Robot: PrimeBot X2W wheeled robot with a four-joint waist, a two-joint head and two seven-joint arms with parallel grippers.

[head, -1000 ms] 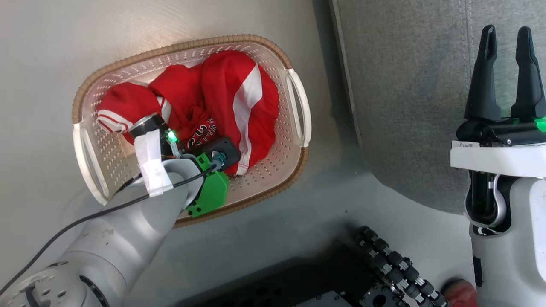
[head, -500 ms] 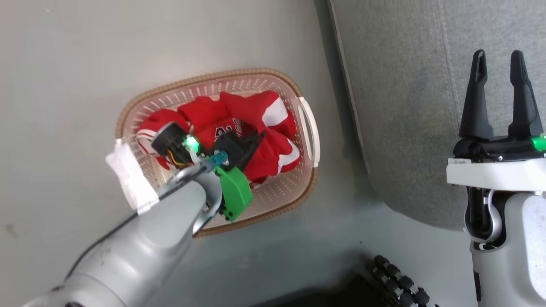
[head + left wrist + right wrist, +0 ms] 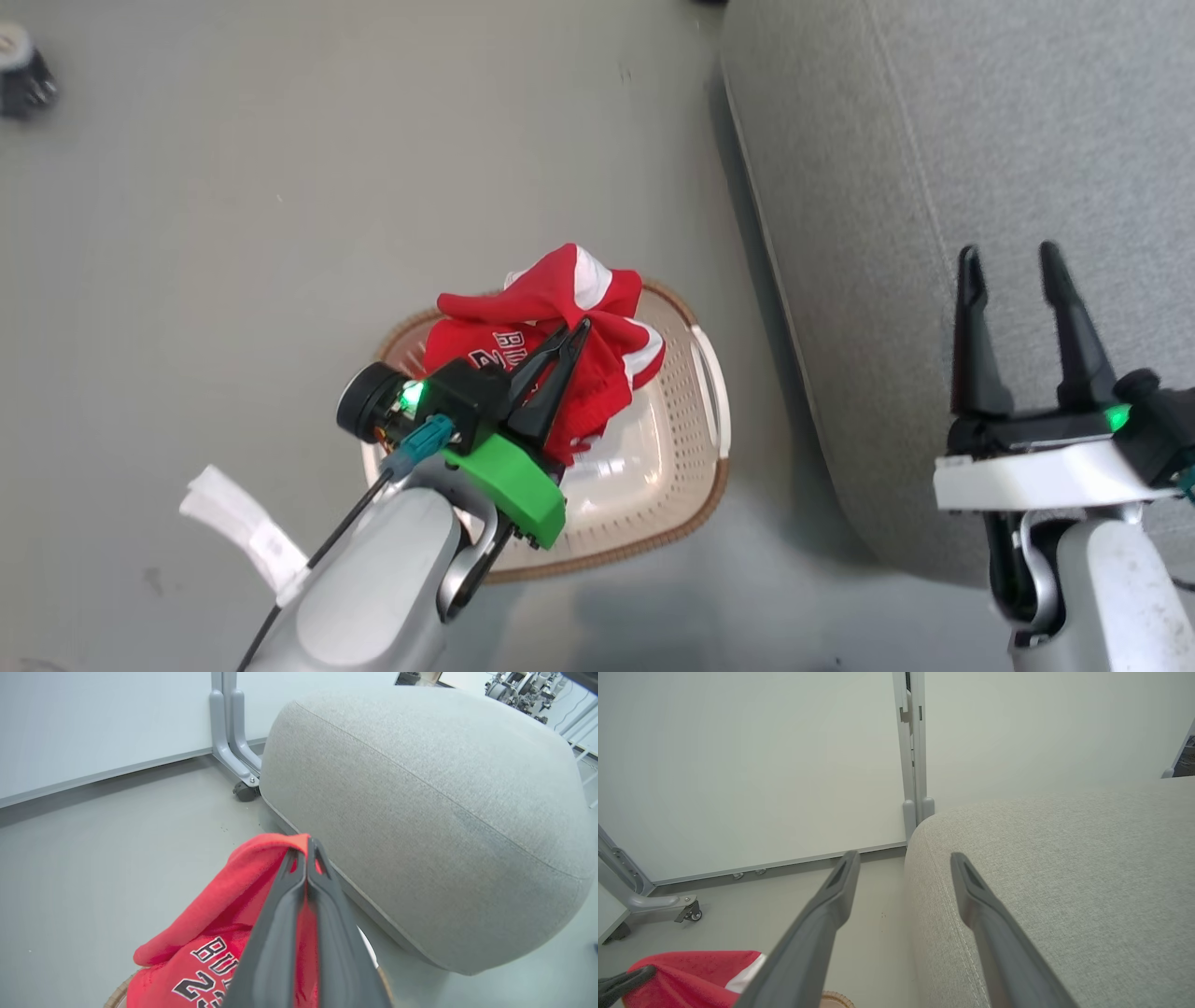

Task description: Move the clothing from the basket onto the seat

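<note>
The left gripper (image 3: 579, 329), clamped shut on a fold of the red clothing (image 3: 537, 308), holds it above the basket (image 3: 695, 504); the seat (image 3: 934, 140) lies to its right, its long edge just beyond the basket's right rim, nearer the open right gripper (image 3: 1013, 257).

From the head we look steeply down on basket (image 3: 635, 485), floor (image 3: 280, 187) and sofa (image 3: 934, 140). Our left wrist camera faces the sofa from close by; the right looks level along it toward a wall (image 3: 738, 765). All share the sofa.
</note>
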